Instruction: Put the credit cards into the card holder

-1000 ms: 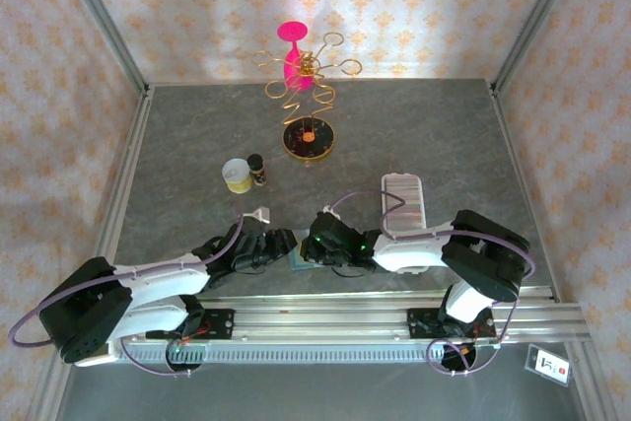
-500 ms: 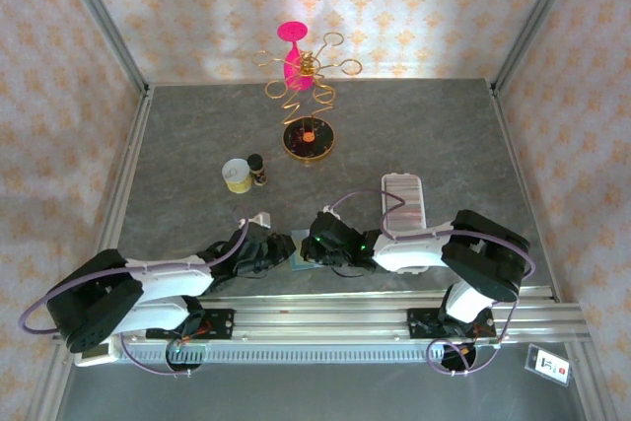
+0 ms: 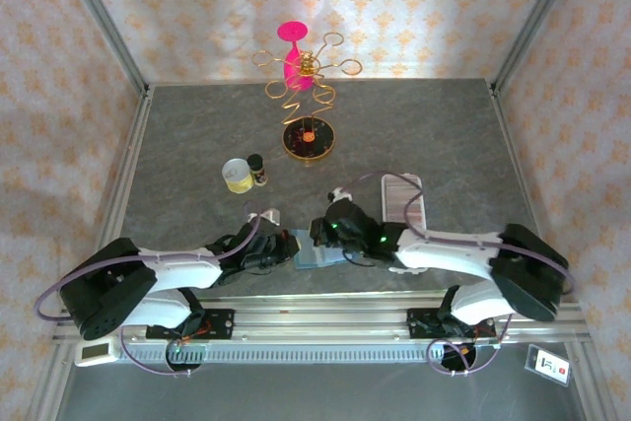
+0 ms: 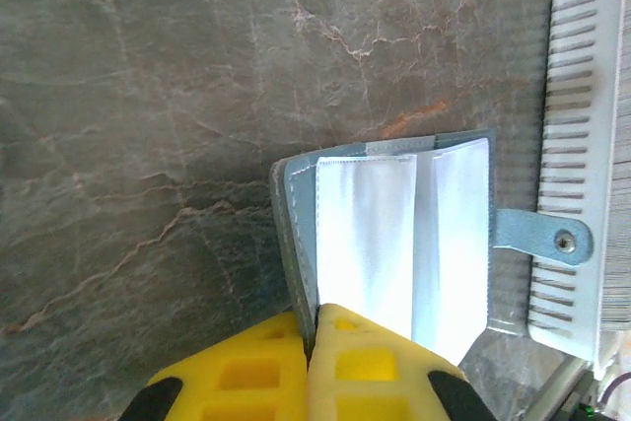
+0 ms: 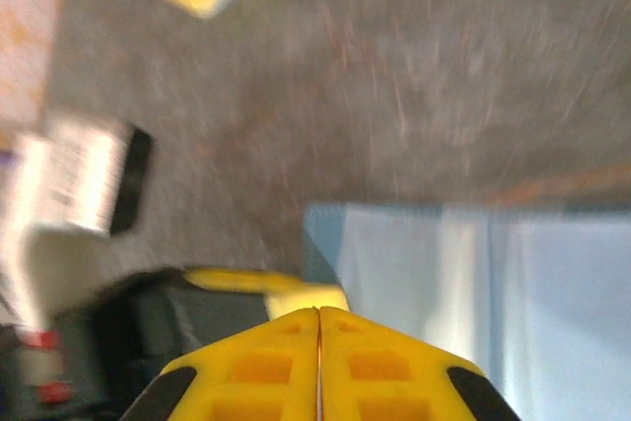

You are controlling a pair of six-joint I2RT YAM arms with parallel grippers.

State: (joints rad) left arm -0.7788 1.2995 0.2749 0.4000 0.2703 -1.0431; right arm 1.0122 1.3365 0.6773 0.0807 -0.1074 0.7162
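Your left gripper (image 4: 314, 316) pinches the teal wallet (image 4: 394, 234) edge; your right gripper (image 5: 318, 316) is closed (blurry view).

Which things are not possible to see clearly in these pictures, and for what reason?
- Wallet: left wrist view, white glare on the sleeves hides whether any card is inside.
- White slotted tray: left wrist view, cut off by the right edge.
- Right tool: right wrist view, motion blur; it is shut, but whether it pinches the wallet is unclear.
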